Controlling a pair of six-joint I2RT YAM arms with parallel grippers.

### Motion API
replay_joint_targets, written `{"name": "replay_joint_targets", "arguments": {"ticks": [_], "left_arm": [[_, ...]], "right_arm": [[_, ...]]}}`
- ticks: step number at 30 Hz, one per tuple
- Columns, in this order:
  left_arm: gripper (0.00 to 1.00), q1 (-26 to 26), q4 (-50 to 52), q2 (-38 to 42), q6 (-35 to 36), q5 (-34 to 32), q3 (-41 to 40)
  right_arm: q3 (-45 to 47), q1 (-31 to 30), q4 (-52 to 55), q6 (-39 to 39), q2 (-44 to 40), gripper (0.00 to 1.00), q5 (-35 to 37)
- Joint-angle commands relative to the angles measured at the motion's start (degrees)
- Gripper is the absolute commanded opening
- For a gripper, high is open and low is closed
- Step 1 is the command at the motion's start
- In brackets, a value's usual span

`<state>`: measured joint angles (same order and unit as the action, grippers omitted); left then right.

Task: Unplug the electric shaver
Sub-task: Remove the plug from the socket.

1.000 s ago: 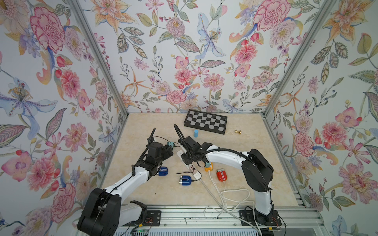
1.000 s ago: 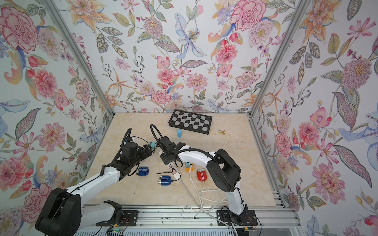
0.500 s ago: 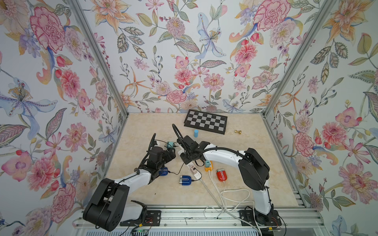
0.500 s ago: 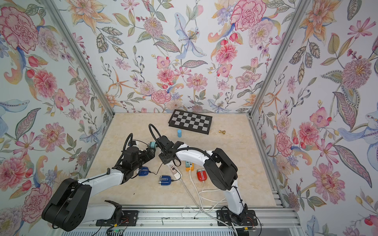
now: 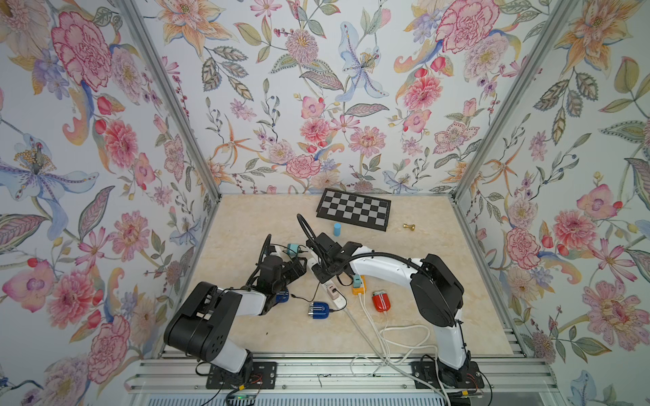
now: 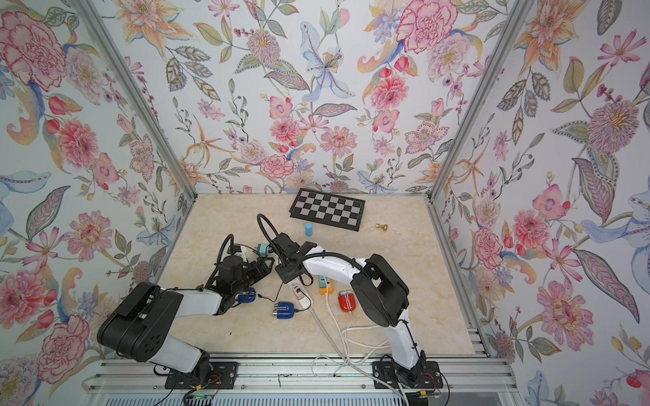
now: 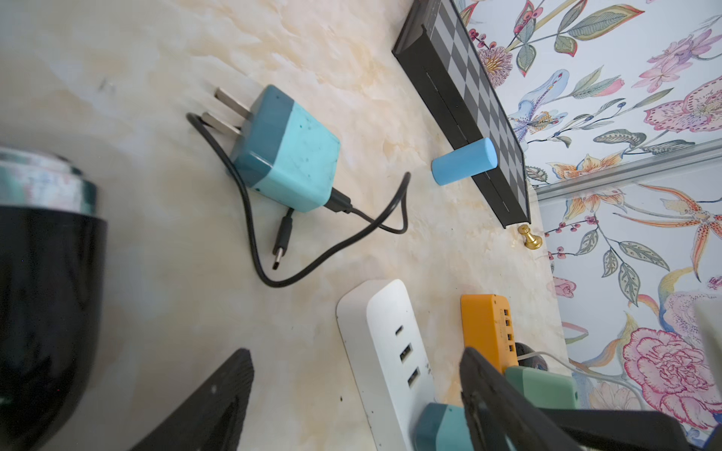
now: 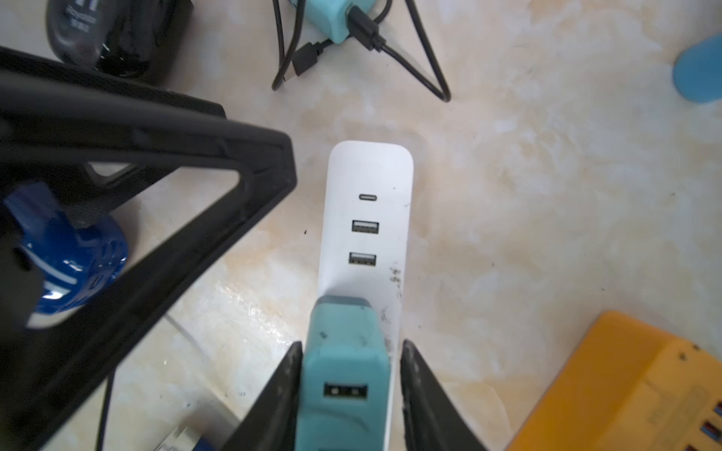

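Dial laid flat on the table (image 5: 246, 225), 12 toward the back wall

1. White cords (image 5: 404, 328): lying in loose loops at the near edge, 6 o'clock
2. Blue shaver (image 5: 318, 311): lying flat at 8 o'clock of the near end of the white power strip (image 8: 367, 175). A black cord is running from it toward that strip, and where it ends cannot be told
3. Red shaver (image 5: 381, 301): lying at 4 o'clock of the strip
4. Second blue shaver (image 5: 282, 297): lying at 10 o'clock of the first, partly under the left arm
5. Orange socket block (image 5: 359, 290): lying just beside the strip at 3 o'clock, a green adapter (image 5: 357, 280) sitting on it
6. Left gripper (image 7: 353, 351): sitting beside the strip at 9 o'clock, jaws standing wide, gripping nothing
7. Right gripper (image 8: 350, 343): reaching onto the strip, jaws drawn narrow about the teal adapter (image 8: 344, 375), which is standing plugged into the strip. One finger is pressing its side, the other sitting close opposite
8. Loose teal adapter (image 7: 289, 152): lying unplugged at 10 o'clock of the strip's far end, prongs bare, its black cable (image 7: 250, 218) curling on the table
9. Blue cylinder (image 5: 337, 229): standing at 1 o'clock, just beside the chessboard (image 5: 353, 214), which is lying flat near the back wall
10. Brass pawn (image 5: 409, 227): lying at 3 o'clock of the cylinder
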<state>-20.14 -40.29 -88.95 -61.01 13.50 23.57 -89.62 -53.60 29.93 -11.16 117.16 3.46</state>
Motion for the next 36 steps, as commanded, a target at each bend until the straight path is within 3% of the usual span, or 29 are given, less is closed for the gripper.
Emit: {"name": "replay_joint_targets", "arguments": {"ticks": [1,9,31,36], "left_arm": [[0.85,0.7,-3.3,-2.8,-1.2,1.8,2.3],[0.83,0.6,-9.8,-5.9,-4.4,4.4,-0.1],[0.85,1.9,-21.4,-14.9,-9.8,10.9,-0.5],[0.84,1.4,-20.3,-15.3,-9.2,10.7,0.1]], "right_arm": [[-2.1,0.3,2.7,0.0,1.0,0.30,-0.8],[-2.2,1.3,2.7,-0.5,0.5,0.18,-2.8],[1.2,2.0,-4.5,2.4,-5.6,0.13,-6.5],[1.3,1.9,-5.0,2.5,-6.0,0.13,-7.8]]}}
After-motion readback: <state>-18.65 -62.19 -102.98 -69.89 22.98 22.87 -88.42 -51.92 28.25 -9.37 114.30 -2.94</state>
